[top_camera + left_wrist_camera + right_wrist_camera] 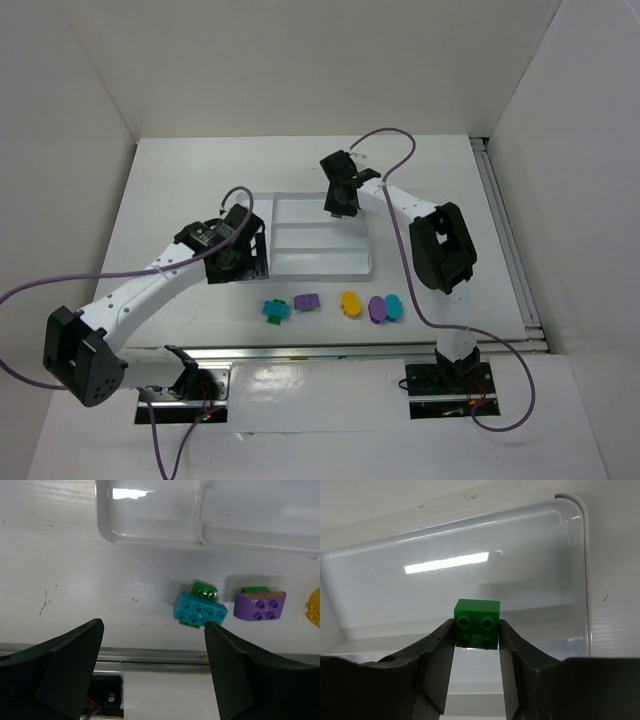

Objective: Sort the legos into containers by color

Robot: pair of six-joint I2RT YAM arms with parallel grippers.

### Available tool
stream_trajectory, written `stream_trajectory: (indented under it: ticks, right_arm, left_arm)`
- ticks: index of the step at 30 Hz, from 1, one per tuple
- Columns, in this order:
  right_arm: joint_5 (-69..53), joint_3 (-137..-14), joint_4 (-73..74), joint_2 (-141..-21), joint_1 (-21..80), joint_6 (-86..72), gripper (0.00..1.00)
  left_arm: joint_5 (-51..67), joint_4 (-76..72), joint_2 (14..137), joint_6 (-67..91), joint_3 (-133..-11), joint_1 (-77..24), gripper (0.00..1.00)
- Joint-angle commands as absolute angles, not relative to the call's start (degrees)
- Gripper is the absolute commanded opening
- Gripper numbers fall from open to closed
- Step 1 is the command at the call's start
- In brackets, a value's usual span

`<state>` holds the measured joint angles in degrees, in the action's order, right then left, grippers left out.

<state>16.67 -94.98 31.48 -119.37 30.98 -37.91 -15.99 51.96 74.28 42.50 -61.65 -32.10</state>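
Right claw [476, 632] pinching green brick [477, 615] over white tray [584, 580], left claw [154, 626] spread wide near teal brick [200, 611].

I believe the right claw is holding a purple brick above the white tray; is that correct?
Not quite: the brick in the right claw is green, not purple, as the right wrist view shows. It is held above the white tray.
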Motion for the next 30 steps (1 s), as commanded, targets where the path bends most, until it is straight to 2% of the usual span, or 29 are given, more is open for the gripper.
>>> stream_trajectory:
  ticks: [1,3,5,7,9,10,15,18,22,26,30]
  right_arm:
    - [17.0,-99.8,30.7,-119.6,31.3,-38.6,0.45]
    - [17.0,-101.2,30.7,-120.3,31.3,-38.6,0.49]
    - [17.0,-102.6,31.5,-121.8,31.3,-38.6,0.66]
    - [17.0,-104.4,32.7,-123.1,31.3,-38.0,0.73]
    - [17.5,-105.1,33.2,-123.1,31.3,-38.0,0.87]
    - [17.5,-105.1,33.7,-123.1,31.3,-38.0,0.88]
    - [19.2,-100.7,33.1,-112.7,31.3,-38.0,0.86]
    - [20.6,-91.4,31.5,-105.2,29.9,-37.4,0.84]
    - [20.0,-79.7,31.5,-91.8,26.5,-36.9,0.84]
    - [20.0,-71.9,34.2,-85.6,25.3,-36.4,0.84]
    - [20.6,-69.3,35.9,-83.2,24.8,-35.9,0.86]
  left_arm:
    - [-13.1,53.8,70.0,47.6,-60.4,-33.8,0.94]
    - [-11.9,54.5,69.4,49.1,-59.7,-35.9,0.95]
    - [-10.4,54.5,69.4,49.7,-59.2,-37.3,0.95]
    - [-9.3,52.8,69.4,49.7,-57.7,-38.6,0.94]
    - [-8.6,52.8,70.0,49.7,-56.4,-39.2,0.94]
    - [-8.0,52.3,70.0,50.3,-56.4,-39.8,0.94]
    - [-7.1,49.7,71.8,49.6,-55.1,-42.4,0.93]
    - [-6.4,49.7,73.2,51.8,-54.5,-43.0,0.93]
    - [-10.8,53.4,73.7,66.3,-55.7,-43.0,0.90]
    - [-14.2,55.1,71.6,79.2,-56.3,-42.4,0.82]
    - [-12.6,50.5,74.2,78.8,-57.7,-41.1,0.88]
